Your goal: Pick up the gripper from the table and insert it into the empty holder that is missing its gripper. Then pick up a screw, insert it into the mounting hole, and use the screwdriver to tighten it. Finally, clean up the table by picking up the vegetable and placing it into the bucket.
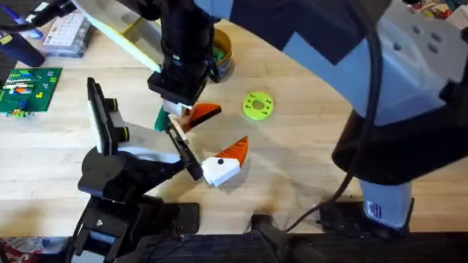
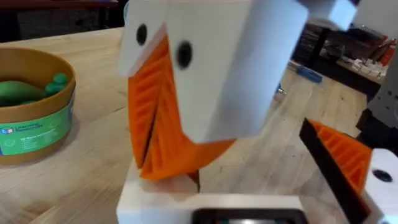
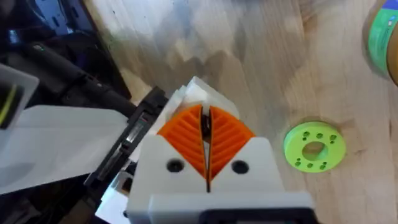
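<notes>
pale wood bench [image 1: 307, 168]. yellow-brown bucket [image 2: 34, 106] with a green label, green vegetable [image 2: 28, 90] inside. lime green disc [image 1: 257, 105]. white grippers with orange ribbed pads [image 3: 205, 134]. green lego plate [image 1: 28, 91] with white and red bricks at the bench's left edge.

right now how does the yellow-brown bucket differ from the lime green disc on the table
The bucket is a yellow-brown open cylinder standing upright; the disc is lime green and lies flat. The bucket holds something green; the disc is pierced by a centre hole ringed with small holes. Both are round and sit on the wooden table.
</notes>
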You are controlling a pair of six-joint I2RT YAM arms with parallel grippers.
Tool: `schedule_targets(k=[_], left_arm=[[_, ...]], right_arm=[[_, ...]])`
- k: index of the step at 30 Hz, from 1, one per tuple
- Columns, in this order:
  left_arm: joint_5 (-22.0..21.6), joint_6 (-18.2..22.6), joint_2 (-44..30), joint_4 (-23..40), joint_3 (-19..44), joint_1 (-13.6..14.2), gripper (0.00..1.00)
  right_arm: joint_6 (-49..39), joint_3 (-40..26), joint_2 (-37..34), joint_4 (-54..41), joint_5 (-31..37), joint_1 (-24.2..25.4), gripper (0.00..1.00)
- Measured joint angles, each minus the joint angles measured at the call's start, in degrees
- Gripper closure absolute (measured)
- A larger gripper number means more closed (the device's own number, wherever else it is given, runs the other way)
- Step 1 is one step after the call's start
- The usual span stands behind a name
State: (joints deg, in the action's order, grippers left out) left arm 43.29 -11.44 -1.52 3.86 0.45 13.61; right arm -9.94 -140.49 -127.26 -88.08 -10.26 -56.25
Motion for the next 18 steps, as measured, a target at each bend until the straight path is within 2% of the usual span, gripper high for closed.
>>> schedule_targets(k=[18], left_arm=[[0.0, 0.0, 0.0, 0.0, 0.0, 0.0, 0.011]], right_arm=[[0.1, 0.0, -0.2, 0.5, -1.8, 0.0, 0.998]])
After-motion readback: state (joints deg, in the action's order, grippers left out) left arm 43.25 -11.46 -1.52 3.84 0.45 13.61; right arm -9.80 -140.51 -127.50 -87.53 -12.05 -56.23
